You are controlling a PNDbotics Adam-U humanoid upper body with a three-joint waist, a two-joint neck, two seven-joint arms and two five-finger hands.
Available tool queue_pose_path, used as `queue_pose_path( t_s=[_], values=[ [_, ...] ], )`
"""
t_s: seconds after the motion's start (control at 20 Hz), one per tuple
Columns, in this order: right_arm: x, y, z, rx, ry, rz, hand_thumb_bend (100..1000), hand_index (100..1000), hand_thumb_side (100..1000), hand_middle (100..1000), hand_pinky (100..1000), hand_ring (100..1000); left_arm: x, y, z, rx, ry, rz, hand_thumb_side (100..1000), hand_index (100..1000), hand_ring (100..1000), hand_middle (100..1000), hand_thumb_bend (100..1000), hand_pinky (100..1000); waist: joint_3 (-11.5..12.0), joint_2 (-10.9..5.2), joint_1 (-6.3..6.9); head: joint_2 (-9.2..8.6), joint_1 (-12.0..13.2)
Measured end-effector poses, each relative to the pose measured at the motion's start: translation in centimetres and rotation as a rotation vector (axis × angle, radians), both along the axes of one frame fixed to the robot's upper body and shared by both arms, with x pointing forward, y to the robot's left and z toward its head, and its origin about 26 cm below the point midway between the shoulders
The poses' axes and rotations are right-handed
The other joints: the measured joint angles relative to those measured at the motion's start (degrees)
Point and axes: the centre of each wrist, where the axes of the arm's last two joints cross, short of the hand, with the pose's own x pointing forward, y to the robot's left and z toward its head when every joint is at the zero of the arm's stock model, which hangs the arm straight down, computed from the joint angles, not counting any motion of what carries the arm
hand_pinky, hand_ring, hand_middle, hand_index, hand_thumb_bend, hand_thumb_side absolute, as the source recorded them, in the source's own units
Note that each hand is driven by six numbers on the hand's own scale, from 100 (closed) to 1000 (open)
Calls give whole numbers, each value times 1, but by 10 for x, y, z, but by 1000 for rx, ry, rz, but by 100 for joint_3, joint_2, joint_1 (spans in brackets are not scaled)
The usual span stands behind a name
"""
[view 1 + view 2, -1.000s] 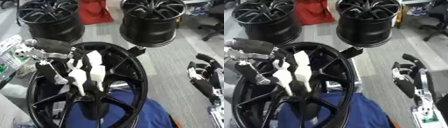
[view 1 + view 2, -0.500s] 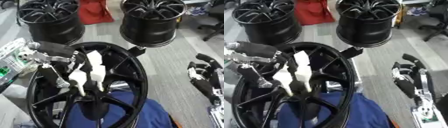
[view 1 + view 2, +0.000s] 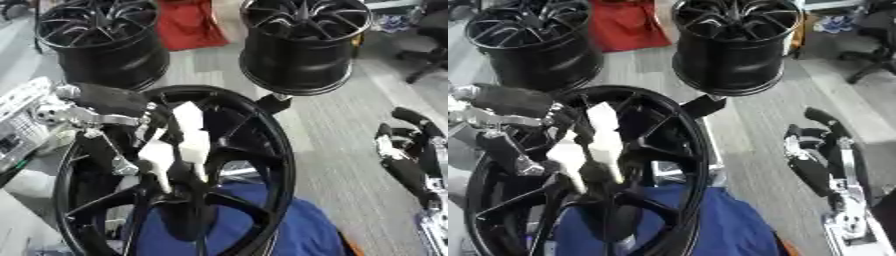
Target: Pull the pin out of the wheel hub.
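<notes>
A large black wheel hub (image 3: 273, 150) lies face up close in front of me, its spokes meeting at a dark centre (image 3: 185, 202). My left hand (image 3: 191, 137), black and silver on an arm coming in from the left, reaches down inside the rim to just above that centre. I cannot make out the pin; the hand and spokes hide that spot. My right hand (image 3: 409, 160) hangs idle at the right edge, away from the hub, fingers relaxed and holding nothing.
Blue cloth (image 3: 293, 227) lies under the hub's lower right. Two more black wheels (image 3: 105, 47) (image 3: 302, 47) stand on the grey floor behind, with a red bag (image 3: 185, 22) between them. White equipment (image 3: 19, 125) sits at the left edge.
</notes>
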Motion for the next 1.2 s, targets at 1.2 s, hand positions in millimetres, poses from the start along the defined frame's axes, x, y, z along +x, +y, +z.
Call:
queue_pose_path(
  t_s=[1.2],
  values=[
    [0, 0, -1, 0, 2, -1, 143, 821, 269, 792, 584, 681, -8, 7, 42, -122, -17, -6, 127, 636, 365, 458, 100, 152, 29, -4, -2, -46, -32]
  ],
)
